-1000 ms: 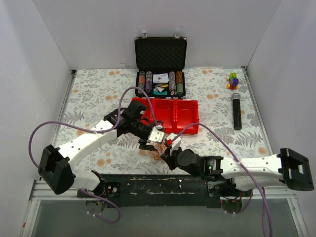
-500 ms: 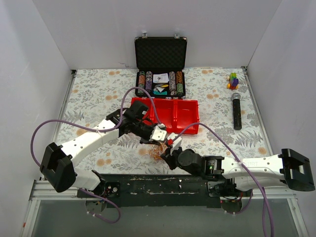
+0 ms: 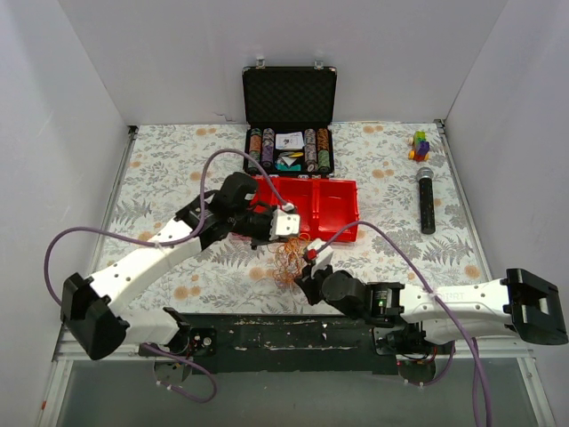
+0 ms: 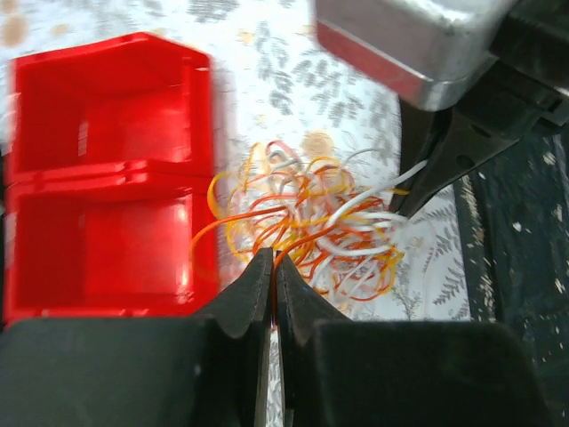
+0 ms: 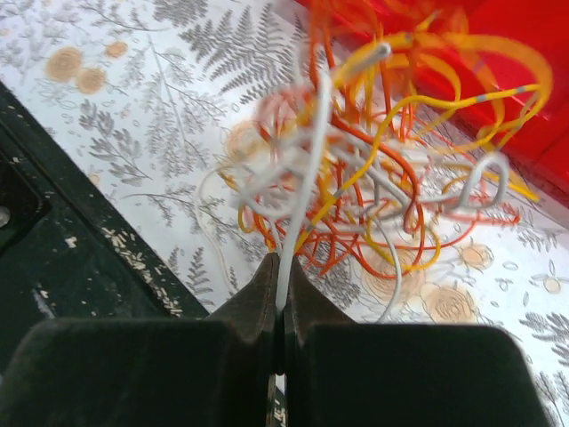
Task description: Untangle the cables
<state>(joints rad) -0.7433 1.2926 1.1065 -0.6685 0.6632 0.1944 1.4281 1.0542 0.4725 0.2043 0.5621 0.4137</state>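
Note:
The cables (image 3: 288, 257) are a small tangle of thin orange, yellow and white wires, strung between my two grippers just in front of the red bin. My left gripper (image 3: 289, 237) is at the tangle's far side. In the left wrist view the left gripper (image 4: 273, 263) is shut on an orange wire of the cables (image 4: 311, 218). My right gripper (image 3: 304, 269) is at the tangle's near right side. The right wrist view shows the right gripper (image 5: 279, 265) shut on a white wire that leads up into the cables (image 5: 382, 178).
A red three-compartment bin (image 3: 313, 206) stands right behind the tangle, and the left wrist view shows the same bin (image 4: 98, 178). An open black case of poker chips (image 3: 289, 116) sits at the back. A microphone (image 3: 427, 201) and small coloured blocks (image 3: 419, 144) lie at the right.
My left gripper has shut on the tangle and pulled back toward the red bin, stretching the wires. The right gripper has stayed shut, nearly in place.

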